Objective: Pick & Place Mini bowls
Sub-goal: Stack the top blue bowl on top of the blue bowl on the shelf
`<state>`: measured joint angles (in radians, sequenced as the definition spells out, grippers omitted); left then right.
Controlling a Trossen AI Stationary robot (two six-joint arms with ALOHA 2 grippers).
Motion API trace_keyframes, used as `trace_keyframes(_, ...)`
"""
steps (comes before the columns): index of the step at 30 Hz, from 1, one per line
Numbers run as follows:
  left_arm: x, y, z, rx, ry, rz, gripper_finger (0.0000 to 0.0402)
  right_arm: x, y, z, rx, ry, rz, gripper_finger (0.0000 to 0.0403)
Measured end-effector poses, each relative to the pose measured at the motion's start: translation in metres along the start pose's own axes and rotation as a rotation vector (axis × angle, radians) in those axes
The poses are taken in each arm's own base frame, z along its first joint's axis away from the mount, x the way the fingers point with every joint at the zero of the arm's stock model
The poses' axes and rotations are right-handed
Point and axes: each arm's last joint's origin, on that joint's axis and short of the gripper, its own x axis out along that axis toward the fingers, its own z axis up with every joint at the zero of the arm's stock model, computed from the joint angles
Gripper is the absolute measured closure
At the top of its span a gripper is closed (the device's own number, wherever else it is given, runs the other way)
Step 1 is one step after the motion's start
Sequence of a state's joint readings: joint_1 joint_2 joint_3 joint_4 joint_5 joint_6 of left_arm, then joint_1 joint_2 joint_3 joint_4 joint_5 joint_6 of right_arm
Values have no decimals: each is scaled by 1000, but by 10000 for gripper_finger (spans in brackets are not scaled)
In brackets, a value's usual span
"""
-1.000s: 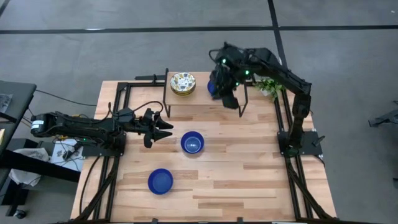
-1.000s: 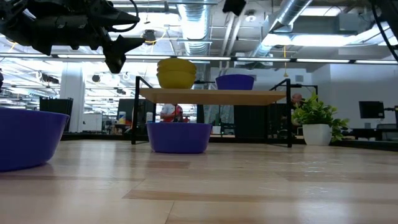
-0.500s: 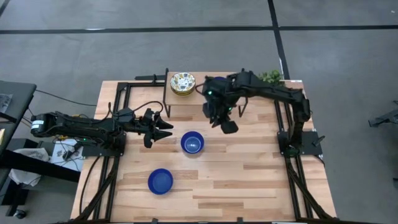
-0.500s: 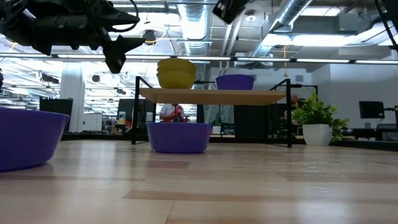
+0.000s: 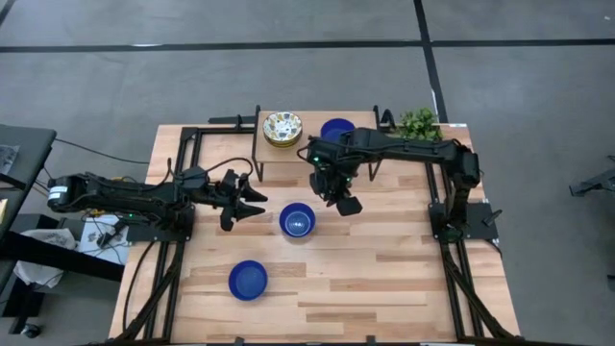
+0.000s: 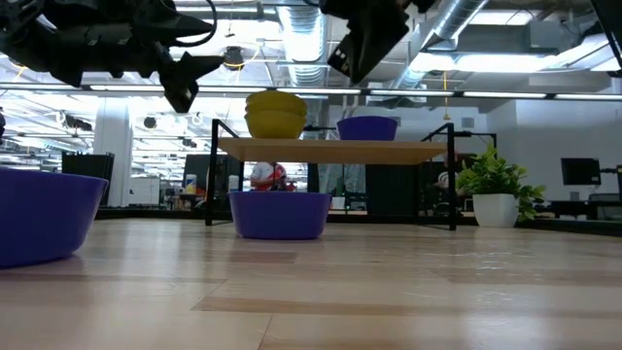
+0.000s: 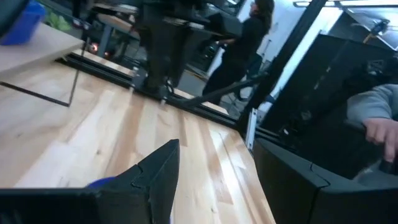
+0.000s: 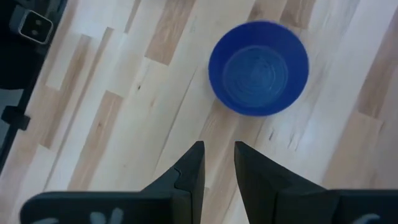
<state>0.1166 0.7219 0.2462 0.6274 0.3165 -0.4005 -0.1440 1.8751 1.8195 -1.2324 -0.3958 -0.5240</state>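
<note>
Now my right gripper (image 5: 348,206) has swung off the shelf (image 5: 298,152), empty and nearly closed. Next blue bowl (image 5: 297,220) sits just beside it, toward my left gripper (image 5: 252,201), which hangs open nearby.

- From overhead, you get even, bright light on the pale wooden-plank table (image 5: 384,259); shadows under both arms are faint and soft.
- At table height, you look into long ceiling strip lights (image 6: 486,94) that glare white, leaving the arms above as dark silhouettes.
- The nearest glossy cobalt blue bowl (image 6: 44,214) at the edge is soft and out of focus.
- Your left wrist picture is smeared throughout, with a person's hand (image 7: 380,132) blurred.
- In your right wrist picture, the blue round bowl (image 8: 259,68) is slightly blurred.
</note>
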Motion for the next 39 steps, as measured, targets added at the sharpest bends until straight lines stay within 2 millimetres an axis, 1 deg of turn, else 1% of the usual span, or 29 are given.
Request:
trace_keyframes(7,-2,8,2,-21,-2,44,198,13,-1,-3,-14,7,6,326)
trace_keyframes(14,-3,9,2,-19,-6,54,198,27,9,1,-80,4,11,326)
trace_keyframes(19,-2,6,1,-22,2,33,198,30,13,7,-111,-21,3,326)
trace_keyframes(24,-2,1,0,11,8,5,198,30,12,7,-114,-28,-1,326)
trace_keyframes(27,-7,-1,-3,13,0,-10,198,30,12,7,-114,-27,-1,326)
trace_keyframes(33,-28,-6,-12,29,-63,-32,198,30,12,8,-117,-34,-4,326)
trace_keyframes(37,-38,-6,-20,10,-87,-43,198,30,10,12,-158,-68,-23,326)
trace_keyframes(39,-41,-5,-25,6,-87,-43,198,33,8,15,-187,-89,-30,326)
